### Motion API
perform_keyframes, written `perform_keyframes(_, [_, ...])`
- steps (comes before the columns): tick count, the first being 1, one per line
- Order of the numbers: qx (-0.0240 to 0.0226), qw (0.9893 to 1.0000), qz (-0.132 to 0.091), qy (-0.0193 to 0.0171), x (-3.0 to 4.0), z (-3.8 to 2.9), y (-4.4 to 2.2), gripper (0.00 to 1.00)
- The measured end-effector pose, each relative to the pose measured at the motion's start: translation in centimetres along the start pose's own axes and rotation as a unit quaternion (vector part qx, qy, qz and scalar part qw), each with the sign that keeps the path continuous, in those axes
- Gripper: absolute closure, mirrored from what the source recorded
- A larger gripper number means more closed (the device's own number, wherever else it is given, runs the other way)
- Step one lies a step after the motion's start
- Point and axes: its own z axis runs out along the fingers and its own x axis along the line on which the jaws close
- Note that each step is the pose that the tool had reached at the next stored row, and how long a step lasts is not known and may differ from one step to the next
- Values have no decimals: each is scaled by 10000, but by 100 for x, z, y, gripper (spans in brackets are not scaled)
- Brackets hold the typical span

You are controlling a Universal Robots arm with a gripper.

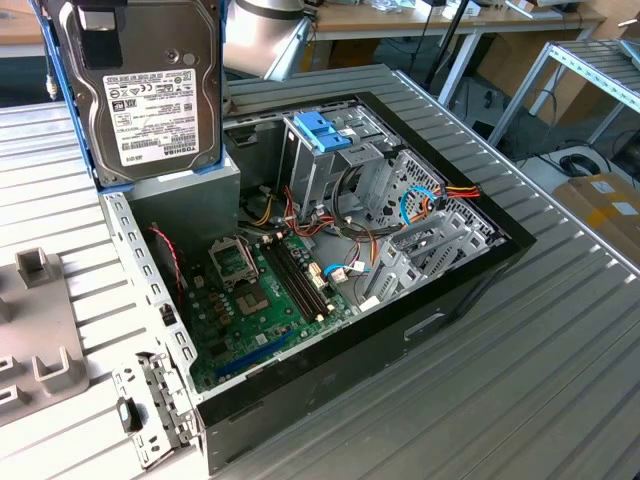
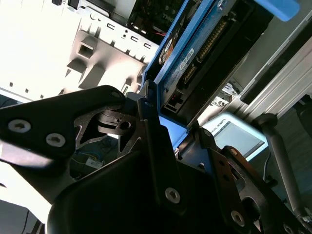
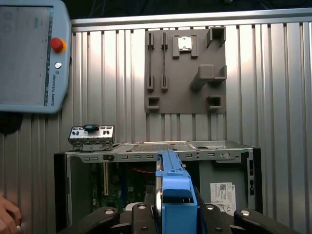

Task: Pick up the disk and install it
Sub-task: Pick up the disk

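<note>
The disk (image 1: pixel 150 90) hangs upright at the upper part of the exterior view's left, its white label facing the camera and its light-blue carrier frame along its edges. It is above the grey box (image 1: pixel 190 195) in a corner of the open computer case (image 1: pixel 470 290). In both wrist views my gripper (image 2: pixel 173 122) (image 3: pixel 175 214) is shut on the disk (image 2: pixel 209 44) by its blue frame (image 3: pixel 170 180). A bare blue bracket (image 1: pixel 322 130) sits on top of the drive cage inside the case.
A grey fixture plate (image 1: pixel 40 340) (image 3: pixel 185 68) lies on the slatted metal table beside the case. A small metal bracket (image 1: pixel 150 400) (image 3: pixel 92 136) rests at the case's corner. A teach pendant (image 3: pixel 29 53) and a person's hand (image 3: pixel 7 214) are near. Loose cables (image 1: pixel 420 200) cross the case interior.
</note>
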Motion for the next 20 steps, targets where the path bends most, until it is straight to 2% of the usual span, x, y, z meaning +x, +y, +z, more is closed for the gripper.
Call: perform_keyframes(20, [0,10000,0,0,-3,3,-105,63])
